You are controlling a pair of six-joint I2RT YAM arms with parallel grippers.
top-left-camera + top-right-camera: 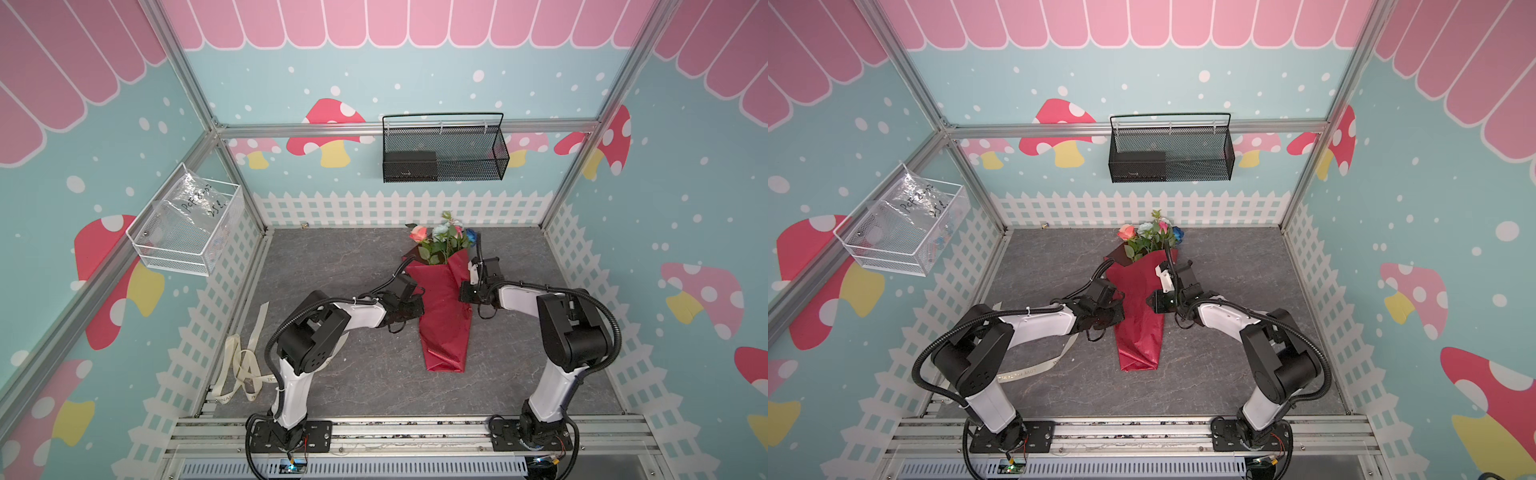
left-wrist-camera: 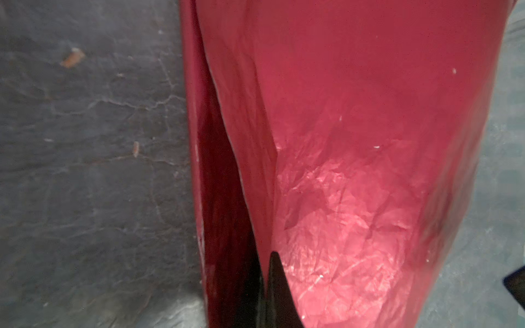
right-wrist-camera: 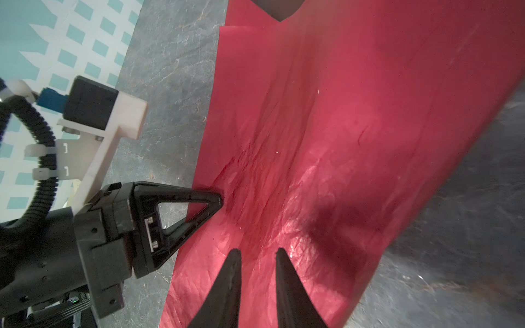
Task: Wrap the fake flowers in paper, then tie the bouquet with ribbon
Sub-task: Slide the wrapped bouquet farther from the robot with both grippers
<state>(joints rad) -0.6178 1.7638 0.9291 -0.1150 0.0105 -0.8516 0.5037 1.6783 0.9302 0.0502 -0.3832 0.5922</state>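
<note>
At the left edge of your table [image 1: 332, 257] the cream ribbon [image 1: 243, 365] lies loose in loops. Your left gripper [image 3: 220, 198] is pressed together, pinching the left edge of the red wrapping paper [image 1: 444, 316]. The bouquet of fake flowers [image 1: 440, 241] lies mid-table, blooms toward the back edge and wrapped tail toward the front. Your right gripper [image 3: 257, 255] hovers at the paper's right side, fingers [image 3: 284, 272] spread apart; you cannot tell whether they touch it.
</note>
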